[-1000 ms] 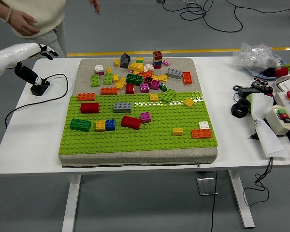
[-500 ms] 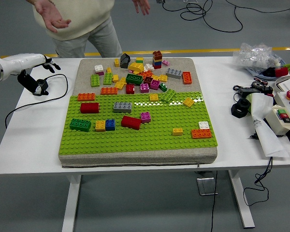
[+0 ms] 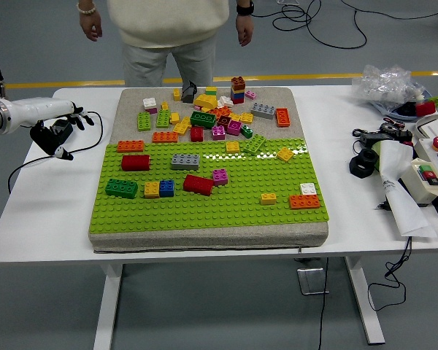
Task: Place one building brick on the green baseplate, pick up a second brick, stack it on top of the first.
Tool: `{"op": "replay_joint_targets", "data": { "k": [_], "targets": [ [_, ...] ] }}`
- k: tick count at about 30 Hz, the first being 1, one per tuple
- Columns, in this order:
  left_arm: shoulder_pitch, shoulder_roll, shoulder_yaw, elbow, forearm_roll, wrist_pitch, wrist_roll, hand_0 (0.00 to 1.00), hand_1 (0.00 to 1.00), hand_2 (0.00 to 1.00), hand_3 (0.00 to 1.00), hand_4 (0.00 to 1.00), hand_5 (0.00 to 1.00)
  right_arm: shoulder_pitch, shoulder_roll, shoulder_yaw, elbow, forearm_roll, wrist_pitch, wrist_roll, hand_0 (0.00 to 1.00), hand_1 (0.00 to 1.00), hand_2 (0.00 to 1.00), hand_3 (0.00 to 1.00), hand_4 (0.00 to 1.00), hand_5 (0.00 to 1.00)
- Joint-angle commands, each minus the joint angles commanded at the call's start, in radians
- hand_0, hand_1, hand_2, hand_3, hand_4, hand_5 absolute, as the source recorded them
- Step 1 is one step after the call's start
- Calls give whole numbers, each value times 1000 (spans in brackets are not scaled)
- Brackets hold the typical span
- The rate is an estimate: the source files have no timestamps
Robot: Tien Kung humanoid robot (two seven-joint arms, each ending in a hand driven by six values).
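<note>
The left robot hand [image 3: 71, 115] is held empty, fingers loosely spread, over the surface [image 3: 51, 211]. The green baseplate [image 3: 204, 200] lies to its right, loose bricks [image 3: 204, 109] beyond. A black device [image 3: 51, 135] and cable [image 3: 22, 171] underneath could be snagged.

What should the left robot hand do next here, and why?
Probably reach right, toward a loose brick such as the orange brick at the green baseplate's left edge. The left robot hand hangs over the bare table left of the mat, fingers relaxed and holding nothing, beside a small black device. The person stands back, hands down.
</note>
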Motion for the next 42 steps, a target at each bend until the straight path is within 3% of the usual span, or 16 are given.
{"op": "replay_joint_targets", "data": {
  "k": [16,25,42],
  "targets": [
    [29,-66,77,-17,-38,44,13,868,789,737,814,869,36,1,1,2,0,1,0,0,764,704,736,749,998,622],
    [51,-100,129,-12,-52,108,17,864,785,725,813,858,24,2,2,2,0,1,0,0,764,704,737,749,998,624],
    [72,-129,186,56,-45,195,10,863,788,718,807,852,3,1,2,-2,0,-2,1,0,764,703,736,749,998,626]
  ]
}}
